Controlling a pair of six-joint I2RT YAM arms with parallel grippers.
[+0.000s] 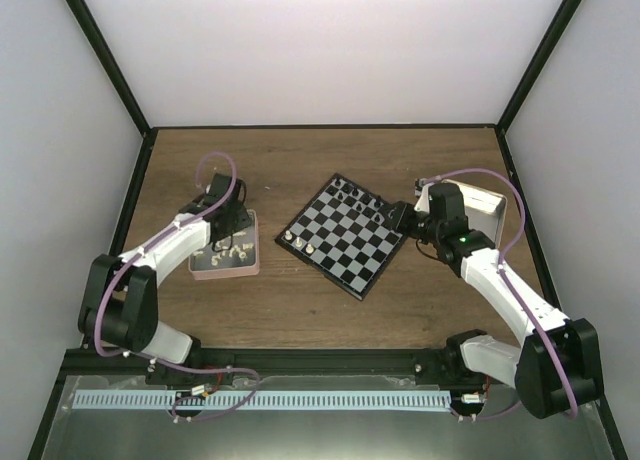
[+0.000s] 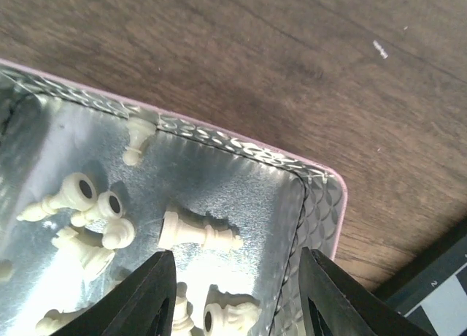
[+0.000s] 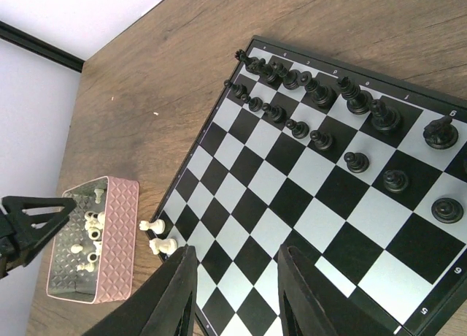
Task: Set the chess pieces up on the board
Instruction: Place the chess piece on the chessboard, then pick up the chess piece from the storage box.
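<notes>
Left tool [image 1: 226,228] hovers low over the pink tray [image 1: 225,276], and the left wrist view gives the detail. The left tool's fingers [image 2: 157,292] are partly open with nothing between them. They sit just above the tray's far right part. Cream-white chess pieces [image 2: 197,234] lie toppled on its shiny smooth floor, some heaped together and one off alone by the wall. From overhead those pieces are only pale specks.

Across the counter [image 1: 300,170], the board [image 1: 340,248] sits turned like a diamond. The right tool [image 1: 392,218] reaches over its right side. The right wrist view fills in the rest. The right tool [image 3: 237,250] is open, holding nothing, and poised over bare middle squares. Black pieces [image 3: 321,95] stand upright in two neat rows along one edge. At least two white pieces [image 3: 157,235] stand at the opposite edge, near the corner closest to the tray. This view also catches the tray from the side [image 3: 120,226], well apart from the board, with white pieces inside.

Only the overhead view shows an open box with a silvery inside [image 1: 488,212], behind the right arm.
</notes>
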